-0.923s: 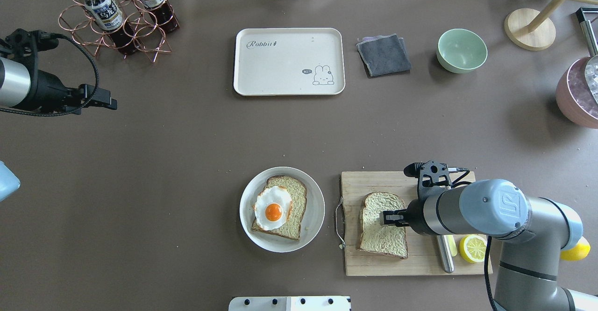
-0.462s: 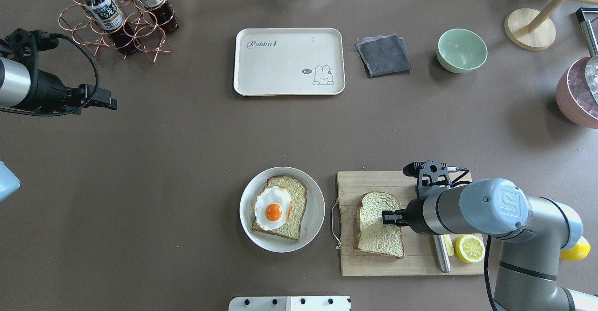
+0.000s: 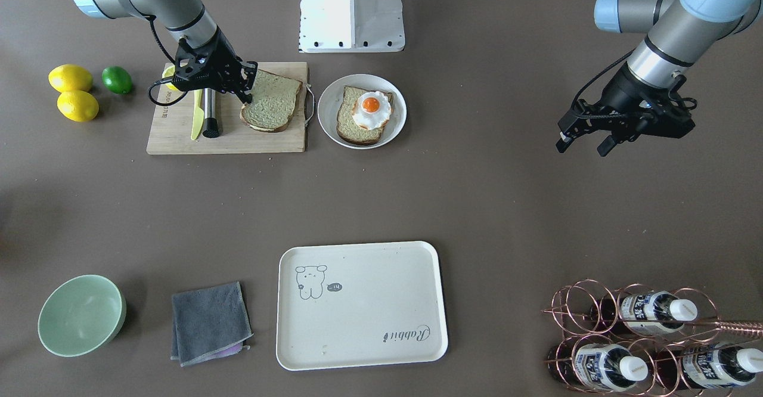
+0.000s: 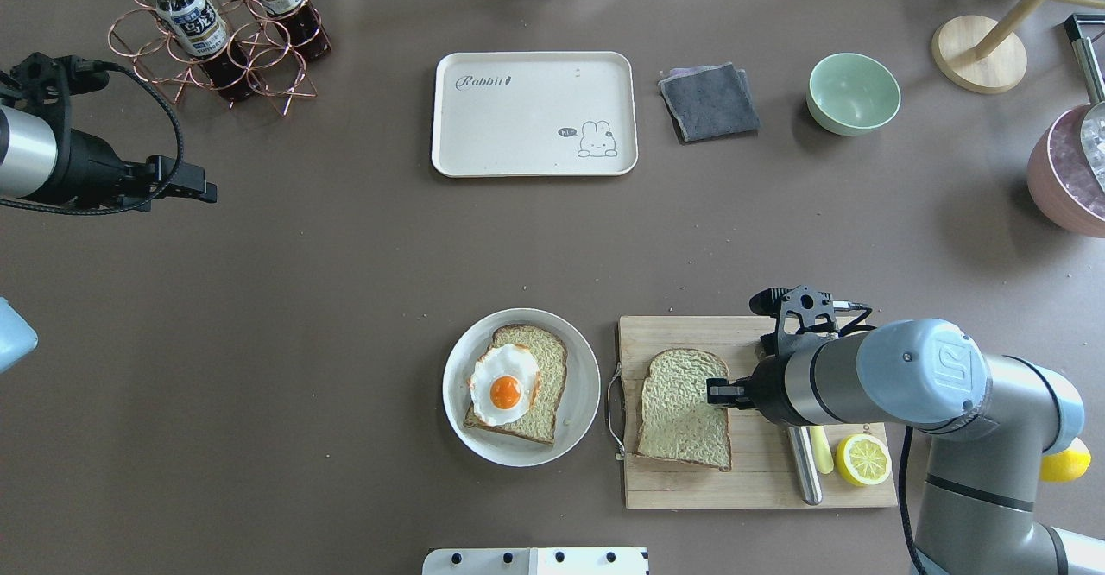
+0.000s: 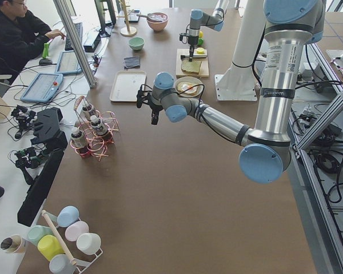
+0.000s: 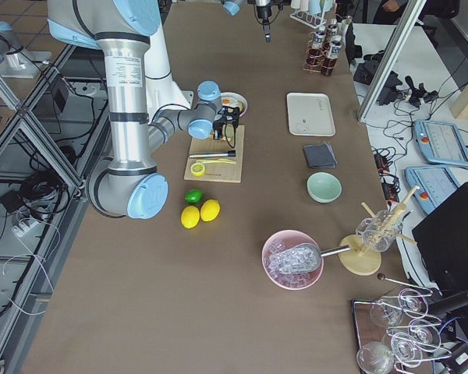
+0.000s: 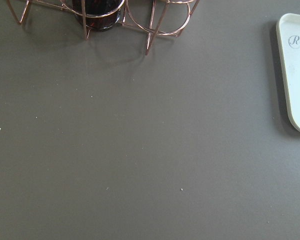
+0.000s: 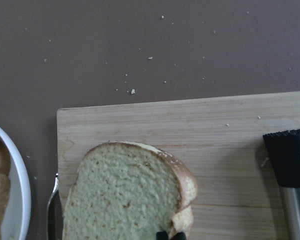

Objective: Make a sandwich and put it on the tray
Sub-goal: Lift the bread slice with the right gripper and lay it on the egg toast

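— Where is the right pincer (image 4: 716, 391)?
— Over the cutting board (image 4: 691, 333). Its fingers are closed on the edge of a bread slice (image 4: 682, 411) that sits at the board's end nearest the round plate (image 4: 580, 366).
— Is that slice lifted?
— I cannot tell; it looks close to flat on the wood.
— And the rest of the sandwich?
— The second slice (image 4: 552, 389) lies on the plate, just beside the board, with the fried egg (image 4: 503, 382) on top, yolk up. The two slices are apart.
— The tray (image 4: 518, 139)?
— On the surface (image 4: 345, 299), well beyond the board on the side away from the robot.
— The left pincer (image 3: 581, 146)?
— Far from the board toward the robot's left, above the surface, fingers spread and holding nothing
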Controlling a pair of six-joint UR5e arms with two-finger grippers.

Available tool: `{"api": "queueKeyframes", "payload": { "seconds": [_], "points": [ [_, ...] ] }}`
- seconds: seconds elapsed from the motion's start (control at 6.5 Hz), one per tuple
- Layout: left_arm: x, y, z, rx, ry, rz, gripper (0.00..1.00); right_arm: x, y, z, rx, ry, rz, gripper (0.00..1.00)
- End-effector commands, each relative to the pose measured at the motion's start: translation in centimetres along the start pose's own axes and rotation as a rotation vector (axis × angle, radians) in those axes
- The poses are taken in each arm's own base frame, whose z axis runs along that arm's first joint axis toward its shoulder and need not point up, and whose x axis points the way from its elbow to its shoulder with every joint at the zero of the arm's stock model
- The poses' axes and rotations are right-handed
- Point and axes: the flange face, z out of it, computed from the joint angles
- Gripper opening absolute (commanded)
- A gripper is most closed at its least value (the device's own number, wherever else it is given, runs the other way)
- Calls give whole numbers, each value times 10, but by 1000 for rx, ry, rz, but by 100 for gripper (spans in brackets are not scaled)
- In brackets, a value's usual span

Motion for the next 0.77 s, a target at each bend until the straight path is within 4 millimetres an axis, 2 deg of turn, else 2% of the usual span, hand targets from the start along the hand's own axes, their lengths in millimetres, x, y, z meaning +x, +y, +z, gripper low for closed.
{"api": "queueKeyframes", "payload": {
  "seconds": [0.0,0.15,0.31,0.46,0.62],
  "points": [
    [3,-1,-1,2,4,3,97,-15,-13,-39,-11,-86,20,0],
    [2,0,-1,1,3,2,97,-39,-14,-50,-15,-178,29,0],
    [1,0,0,1,2,1,97,-77,-20,-47,-8,-235,14,0],
    [2,0,0,-1,2,2,97,-118,-21,-25,-16,-260,-2,0],
    [1,0,1,-1,1,1,97,-138,-15,-10,-13,-264,-11,0]
  ]
}}
